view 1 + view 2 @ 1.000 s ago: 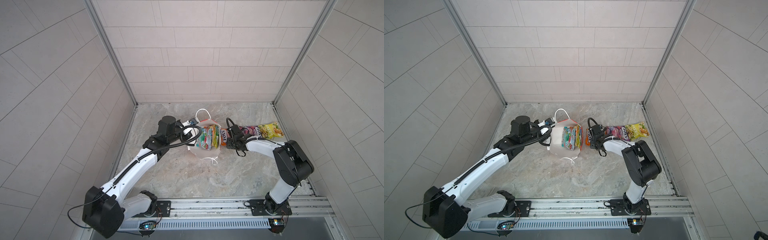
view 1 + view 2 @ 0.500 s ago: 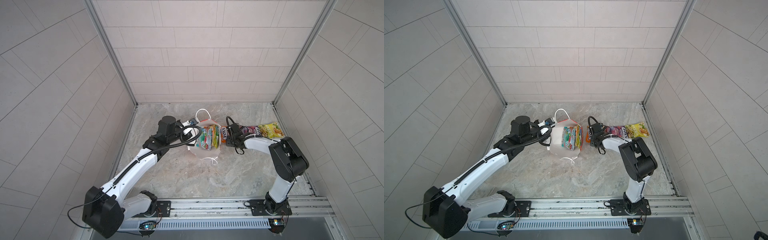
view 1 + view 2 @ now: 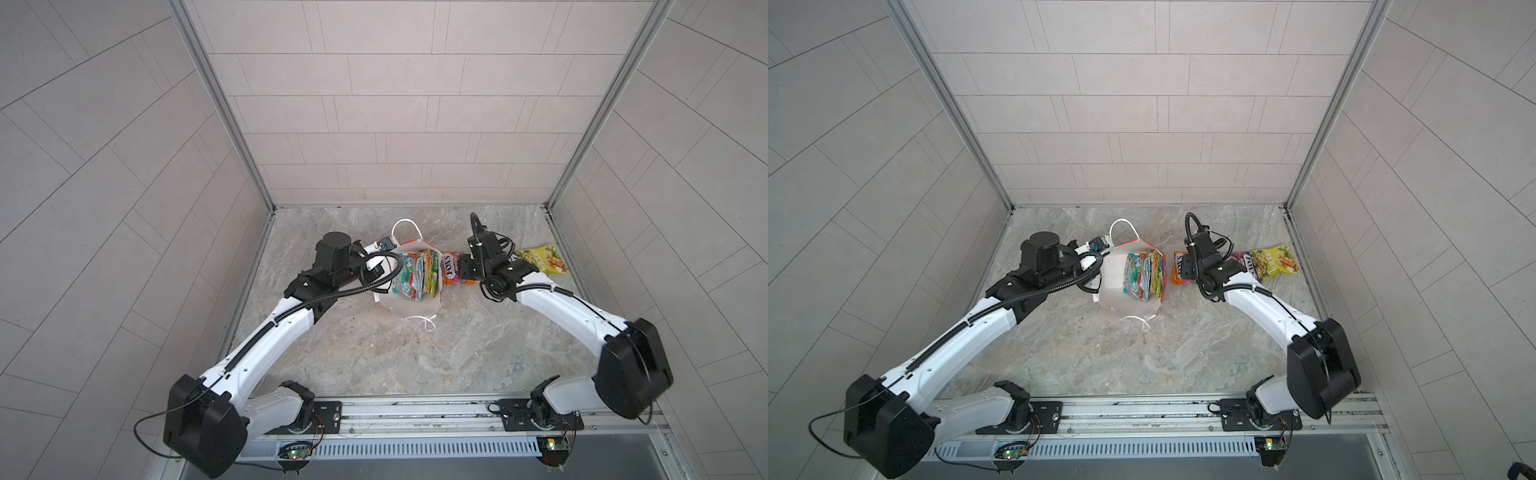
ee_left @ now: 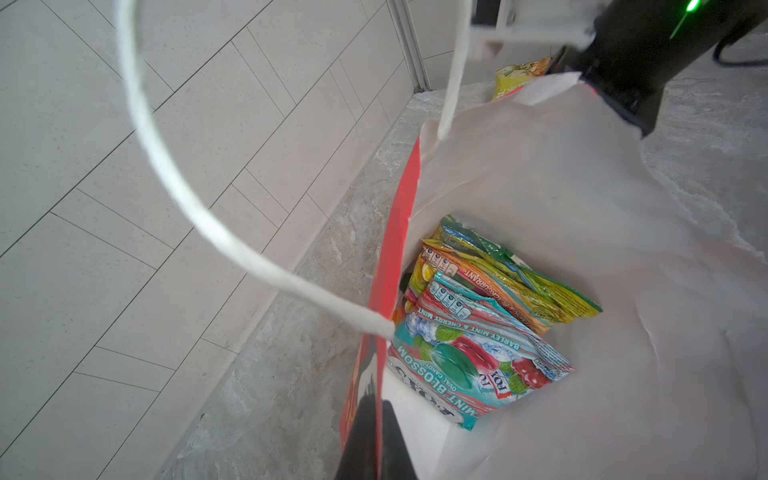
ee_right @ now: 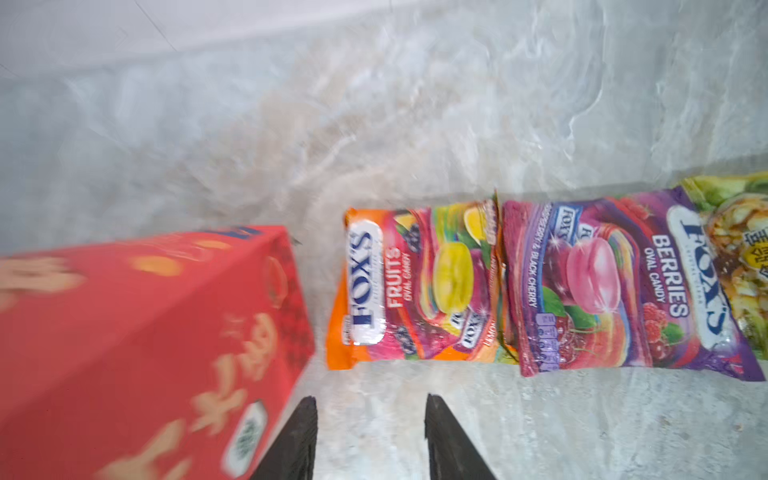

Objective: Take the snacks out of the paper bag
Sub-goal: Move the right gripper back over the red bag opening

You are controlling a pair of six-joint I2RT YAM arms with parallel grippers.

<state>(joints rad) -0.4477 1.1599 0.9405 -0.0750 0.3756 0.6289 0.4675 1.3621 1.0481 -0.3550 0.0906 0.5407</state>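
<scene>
**A:** Where was the bag?

**B:** The bag (image 3: 400, 304) stood upright toward the back of the table (image 3: 374, 361), about midway across. Its mouth was open and its white inside showed in both top views.

**A:** And the snacks?

**B:** Several snacks (image 3: 417, 276) stood on edge inside it, packed against one side wall. In the left wrist view a teal packet (image 4: 457, 365) sat in front, with orange and green ones behind. Three more lay flat on the table in a row to the bag's right. An orange packet (image 5: 415, 286) was just beside the bag but apart from it. A purple packet (image 5: 615, 286) touched that one's far edge, and a yellow-green packet (image 3: 1273, 261) lay at the purple one's outer end.

**A:** What was the left gripper doing?

**B:** The left gripper (image 4: 376, 440) had its fingers pressed together on the bag's rim, pinching the red wall. That was close to where a white cord handle (image 4: 187, 208) joined it.

**A:** And the right?

**B:** The right gripper (image 5: 365, 436) hung low over the table, near the orange packet and the bag's red side. Its fingers were spread, with nothing between them.
</scene>
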